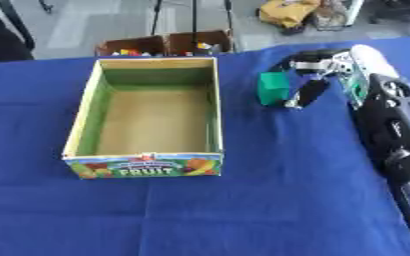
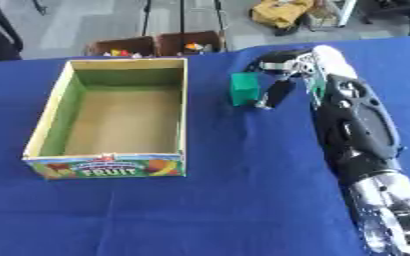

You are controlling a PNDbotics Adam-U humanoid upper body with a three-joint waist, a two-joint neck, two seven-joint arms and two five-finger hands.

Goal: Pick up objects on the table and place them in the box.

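Observation:
An open cardboard fruit box [image 1: 84, 107] with green inner walls stands empty on the blue tablecloth, left of centre. To its right is a small green block [image 1: 273, 88], close to the box's far right corner. My right hand [image 1: 320, 75] reaches in from the right side, its black forearm [image 2: 353, 125] lying along the table. Its fingers curl over the far side of the block, and the thumb [image 1: 301, 96] is at the block's near right side. Whether the block rests on the cloth or is lifted, I cannot tell. My left hand is out of sight.
Beyond the table's far edge stand two brown cartons [image 1: 166, 45] with coloured items in them. A yellow bag [image 1: 287, 11] lies on the floor further back. A black chair [image 1: 0, 44] is at the far left. Blue cloth [image 1: 200, 210] stretches in front of the box.

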